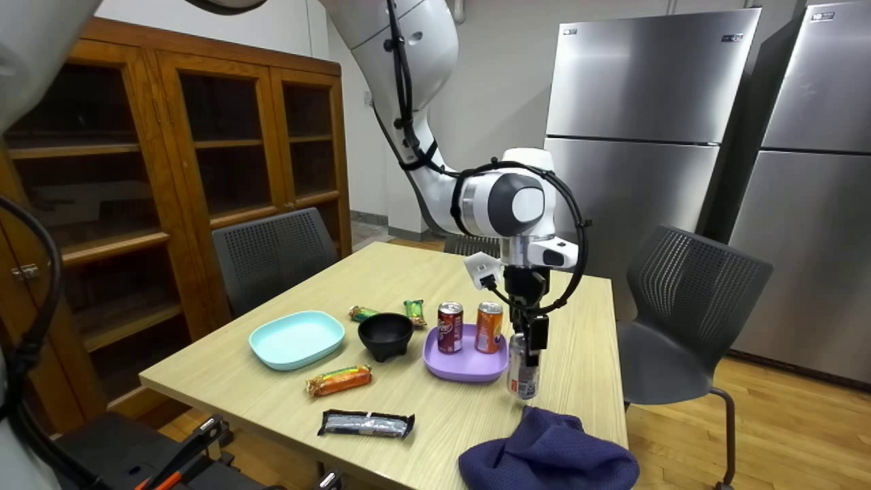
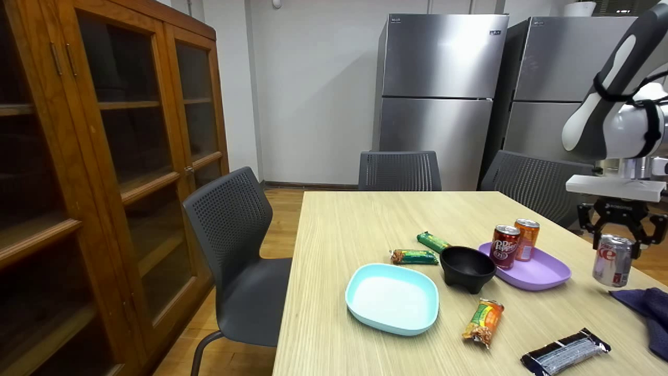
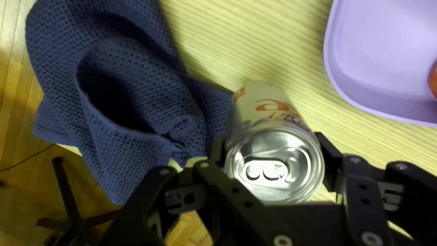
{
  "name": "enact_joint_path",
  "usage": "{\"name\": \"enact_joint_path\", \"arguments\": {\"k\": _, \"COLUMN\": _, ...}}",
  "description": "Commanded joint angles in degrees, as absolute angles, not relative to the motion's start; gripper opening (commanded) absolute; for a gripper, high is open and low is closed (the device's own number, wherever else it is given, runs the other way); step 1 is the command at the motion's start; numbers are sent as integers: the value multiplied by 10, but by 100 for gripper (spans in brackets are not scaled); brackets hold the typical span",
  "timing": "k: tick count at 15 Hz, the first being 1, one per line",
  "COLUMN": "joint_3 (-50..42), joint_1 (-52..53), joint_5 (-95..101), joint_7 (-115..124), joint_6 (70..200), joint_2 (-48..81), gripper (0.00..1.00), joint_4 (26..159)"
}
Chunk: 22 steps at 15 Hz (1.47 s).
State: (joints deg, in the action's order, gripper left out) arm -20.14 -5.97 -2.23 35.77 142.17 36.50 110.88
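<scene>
We see the claw gripping a silver soda can, roughly upright, near the right edge of the tabletop in both exterior views; its base is clear of the table. Just beside it, toward the near right corner, lies a crumpled navy towel. Inward from that edge, a purple plate carries a Dr Pepper can and an orange soda can.

In an exterior view, gripper holds silver can at right; purple plate leftward bears red can and orange can.
</scene>
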Motion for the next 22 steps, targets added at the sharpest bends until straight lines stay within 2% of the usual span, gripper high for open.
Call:
{"name": "enact_joint_path", "arguments": {"k": 1, "joint_3": -195, "joint_1": -57, "joint_5": -20, "joint_7": 341, "joint_6": 1426, "joint_2": 309, "gripper": 39, "joint_4": 1155}}
{"name": "enact_joint_path", "arguments": {"k": 12, "joint_3": -167, "joint_1": -40, "joint_5": -11, "joint_7": 303, "joint_6": 1425, "joint_2": 258, "gripper": 39, "joint_4": 1199}}
{"name": "enact_joint_path", "arguments": {"k": 22, "joint_3": -144, "joint_1": -31, "joint_5": -8, "joint_7": 248, "joint_6": 1414, "joint_2": 282, "gripper": 39, "joint_4": 1176}}
